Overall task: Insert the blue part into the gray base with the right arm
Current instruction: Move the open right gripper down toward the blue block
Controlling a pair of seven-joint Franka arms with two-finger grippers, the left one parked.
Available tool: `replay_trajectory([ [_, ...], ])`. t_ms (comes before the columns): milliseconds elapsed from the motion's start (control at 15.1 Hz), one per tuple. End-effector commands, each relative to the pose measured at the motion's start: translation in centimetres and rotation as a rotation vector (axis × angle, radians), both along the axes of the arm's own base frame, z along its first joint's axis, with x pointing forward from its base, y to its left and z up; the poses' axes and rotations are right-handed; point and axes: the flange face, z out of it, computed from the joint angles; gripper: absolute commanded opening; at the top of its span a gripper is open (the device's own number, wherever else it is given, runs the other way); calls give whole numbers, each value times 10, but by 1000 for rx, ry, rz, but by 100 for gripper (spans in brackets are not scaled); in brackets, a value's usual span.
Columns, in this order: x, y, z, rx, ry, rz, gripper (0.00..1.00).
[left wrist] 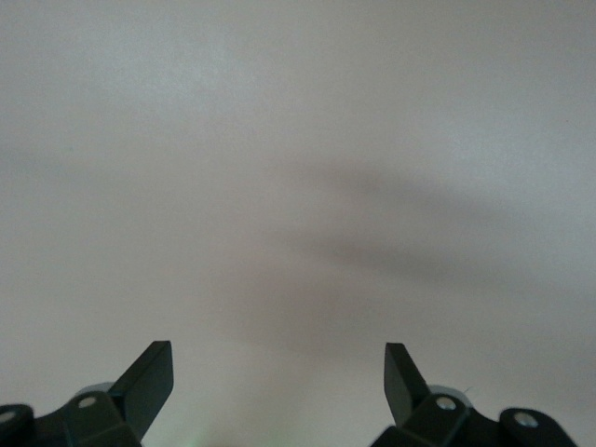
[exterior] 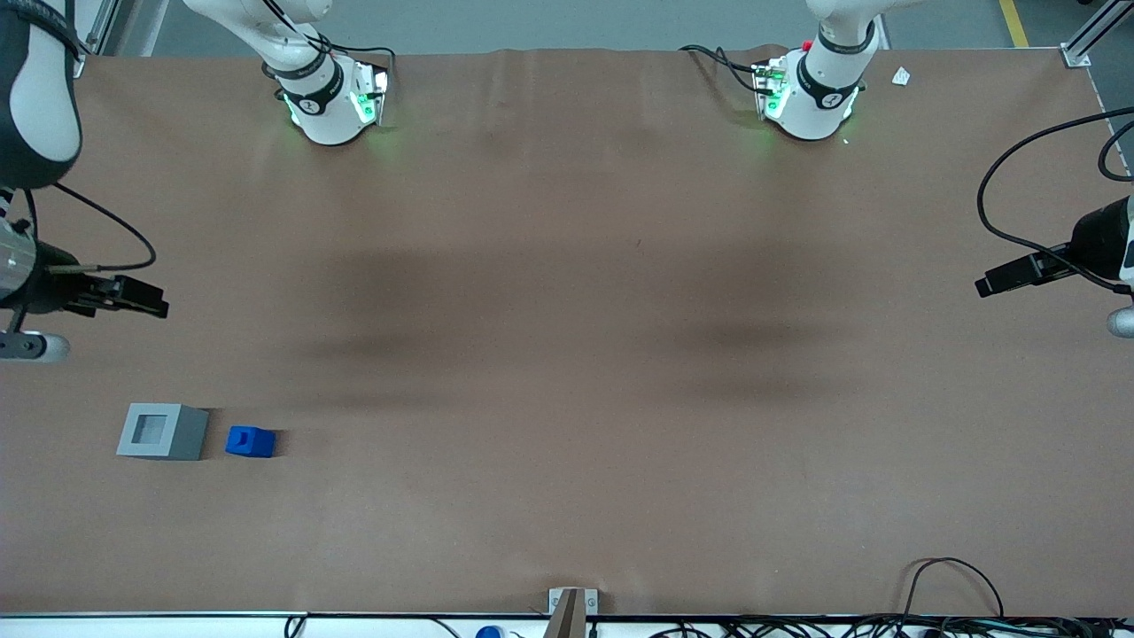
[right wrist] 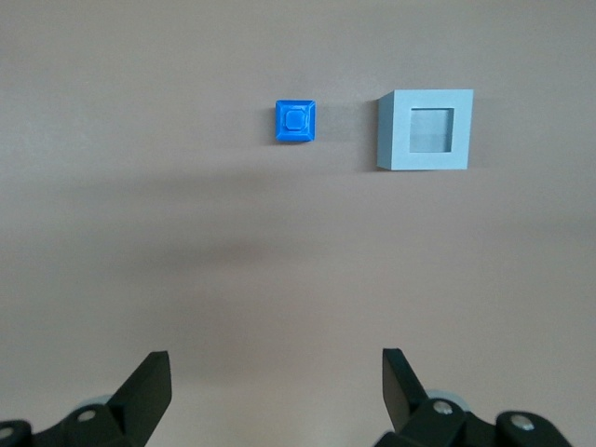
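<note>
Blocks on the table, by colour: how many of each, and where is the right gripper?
Blue part: 1
Gray base: 1
Total: 2 blocks, side by side but apart.
Right gripper: open, holding nothing, farther from the front camera than both.

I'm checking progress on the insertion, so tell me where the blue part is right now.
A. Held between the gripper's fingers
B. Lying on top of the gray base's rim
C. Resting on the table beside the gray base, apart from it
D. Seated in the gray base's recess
C: the blue part sits on the table beside the gray base with a gap between them; the recess is empty, and the gripper is open, farther from the front camera.
</note>
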Motion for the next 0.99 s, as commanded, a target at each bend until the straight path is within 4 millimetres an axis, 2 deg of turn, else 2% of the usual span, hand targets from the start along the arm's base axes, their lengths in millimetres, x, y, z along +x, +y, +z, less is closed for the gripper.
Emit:
replay_trajectory([
  [0, 9, -11, -28, 1, -3, -25, 100],
  [331, 28, -15, -89, 9, -37, -32, 100],
  [861, 52, -17, -153, 18, -62, -35, 100],
  [927, 56, -18, -166, 24, -67, -40, 100],
])
